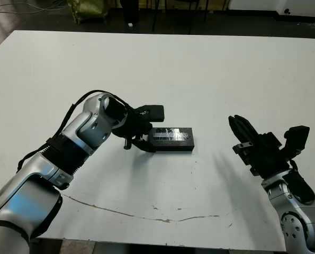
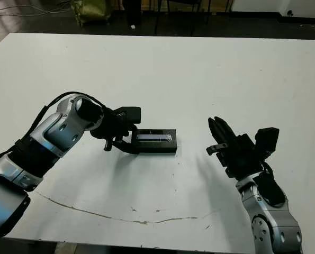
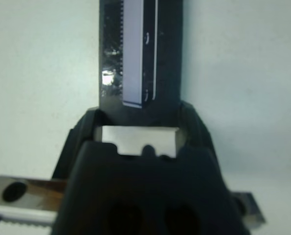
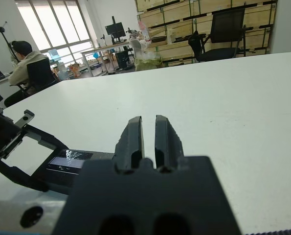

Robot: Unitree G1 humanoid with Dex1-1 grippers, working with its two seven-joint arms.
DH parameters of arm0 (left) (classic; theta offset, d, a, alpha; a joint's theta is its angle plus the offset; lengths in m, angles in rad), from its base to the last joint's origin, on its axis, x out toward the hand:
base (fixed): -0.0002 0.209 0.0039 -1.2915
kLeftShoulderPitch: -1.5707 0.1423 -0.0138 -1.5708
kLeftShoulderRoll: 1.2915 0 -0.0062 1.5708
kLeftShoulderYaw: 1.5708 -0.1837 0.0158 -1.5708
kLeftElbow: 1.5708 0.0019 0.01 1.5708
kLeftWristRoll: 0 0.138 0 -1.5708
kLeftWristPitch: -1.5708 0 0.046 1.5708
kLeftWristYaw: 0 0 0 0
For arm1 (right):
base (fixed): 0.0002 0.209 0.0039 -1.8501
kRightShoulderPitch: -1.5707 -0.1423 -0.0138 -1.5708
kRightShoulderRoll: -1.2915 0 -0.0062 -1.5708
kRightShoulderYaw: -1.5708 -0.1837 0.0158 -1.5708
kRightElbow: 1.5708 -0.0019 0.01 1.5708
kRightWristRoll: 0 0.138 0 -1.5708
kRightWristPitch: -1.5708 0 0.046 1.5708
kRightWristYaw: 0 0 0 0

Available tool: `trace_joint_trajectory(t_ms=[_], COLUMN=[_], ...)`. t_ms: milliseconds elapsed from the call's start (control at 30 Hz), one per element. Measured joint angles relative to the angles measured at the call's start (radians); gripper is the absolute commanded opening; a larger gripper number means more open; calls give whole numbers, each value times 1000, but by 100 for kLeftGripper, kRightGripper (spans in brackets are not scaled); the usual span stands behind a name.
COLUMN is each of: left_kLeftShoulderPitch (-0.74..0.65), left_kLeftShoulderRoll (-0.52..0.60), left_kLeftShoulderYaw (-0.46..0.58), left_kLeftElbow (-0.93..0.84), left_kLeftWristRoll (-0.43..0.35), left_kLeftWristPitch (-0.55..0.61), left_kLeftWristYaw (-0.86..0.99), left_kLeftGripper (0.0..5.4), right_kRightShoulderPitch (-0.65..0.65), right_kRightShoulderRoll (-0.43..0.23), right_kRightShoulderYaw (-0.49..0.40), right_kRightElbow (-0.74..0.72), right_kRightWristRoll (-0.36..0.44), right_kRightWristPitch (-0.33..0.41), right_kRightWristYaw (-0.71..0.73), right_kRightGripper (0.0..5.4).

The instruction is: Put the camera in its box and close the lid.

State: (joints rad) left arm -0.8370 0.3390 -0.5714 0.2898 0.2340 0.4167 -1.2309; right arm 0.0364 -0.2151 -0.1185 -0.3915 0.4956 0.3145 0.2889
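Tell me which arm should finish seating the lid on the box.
Probably the left: the left gripper is already at the end of the closed box, right by the lid. The right gripper hangs off to the side, fingers together, touching nothing.

Even, fairly bright light falls from above onto the white table (image 1: 199,69), which looks slightly washed out toward its far edge. Soft, faint shadows lie beside the lid (image 1: 171,138) and under both arms. A small glare spot sits on the lid's glossy strip in the left wrist view, which is blurred and out of focus. In the right wrist view the windows (image 4: 52,24) are blown out
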Motion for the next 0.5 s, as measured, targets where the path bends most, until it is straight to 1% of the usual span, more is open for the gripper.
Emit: trace_joint_trajectory(t_ms=[167,333,367,500], left_kLeftShoulderPitch=[-23,-27,-27,-25], left_kLeftShoulderRoll=[-82,-85,-77,-62], left_kLeftShoulderYaw=[-10,4,4,3], left_kLeftElbow=[36,87,93,103], left_kLeftWristRoll=[-20,-51,-52,-47], left_kLeftWristPitch=[-89,-172,-189,-229], left_kLeftWristYaw=[27,20,22,33], left_kLeftGripper=[403,523,539,539], right_kRightShoulderPitch=[1,5,5,5], right_kRightShoulderRoll=[0,1,3,5], right_kRightShoulderYaw=[1,0,0,0], right_kRightElbow=[0,0,0,7], right_kRightWristRoll=[1,8,10,5], right_kRightWristPitch=[0,0,0,-9], right_kRightWristYaw=[0,0,2,11], right_kRightGripper=[0,0,0,0])
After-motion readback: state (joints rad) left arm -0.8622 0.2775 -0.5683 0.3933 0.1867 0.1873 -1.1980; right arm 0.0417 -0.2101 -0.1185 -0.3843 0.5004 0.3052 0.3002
